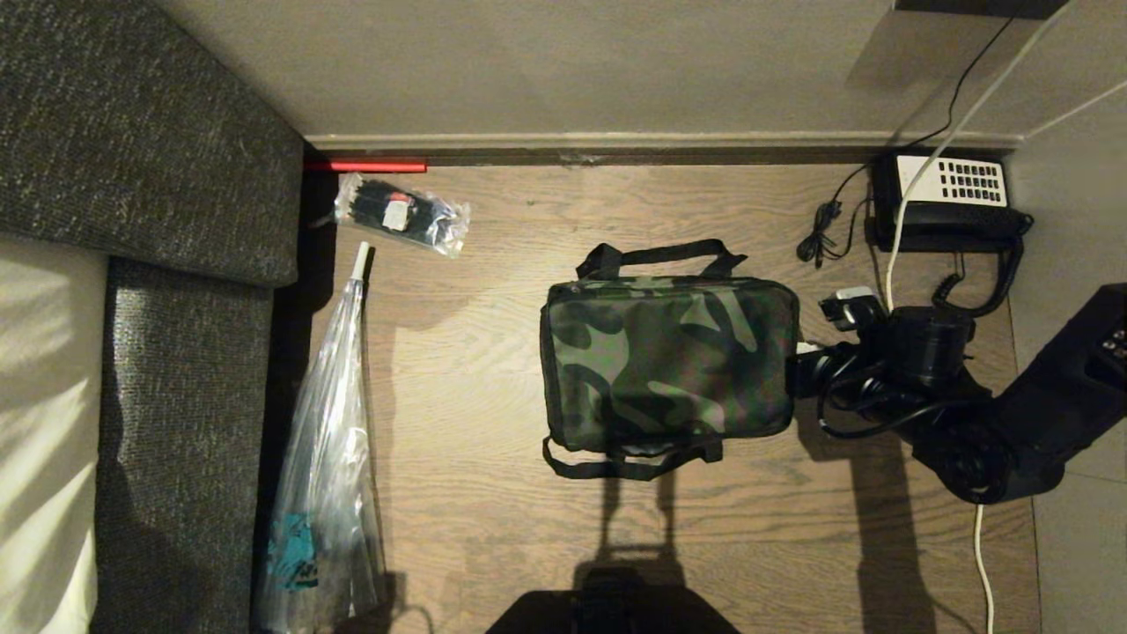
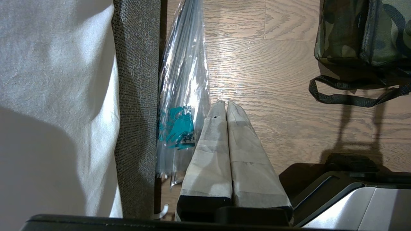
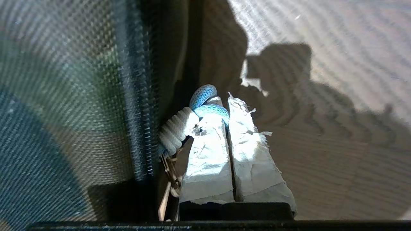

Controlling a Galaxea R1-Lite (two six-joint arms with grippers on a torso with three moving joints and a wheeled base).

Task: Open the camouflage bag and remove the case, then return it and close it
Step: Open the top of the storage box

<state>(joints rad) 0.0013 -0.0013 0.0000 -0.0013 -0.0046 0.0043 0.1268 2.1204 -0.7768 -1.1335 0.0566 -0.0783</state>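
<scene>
Pinched between my right gripper's (image 3: 226,106) taped fingertips, the blue-and-white zipper pull cord (image 3: 205,102) lets me drag the camouflage bag's (image 1: 669,361) zipper (image 3: 141,128) open.

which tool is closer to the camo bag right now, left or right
Right. The right tool is at the camouflage bag's end, shut on a blue-and-white cord there; the left tool hangs off beside it.
</scene>
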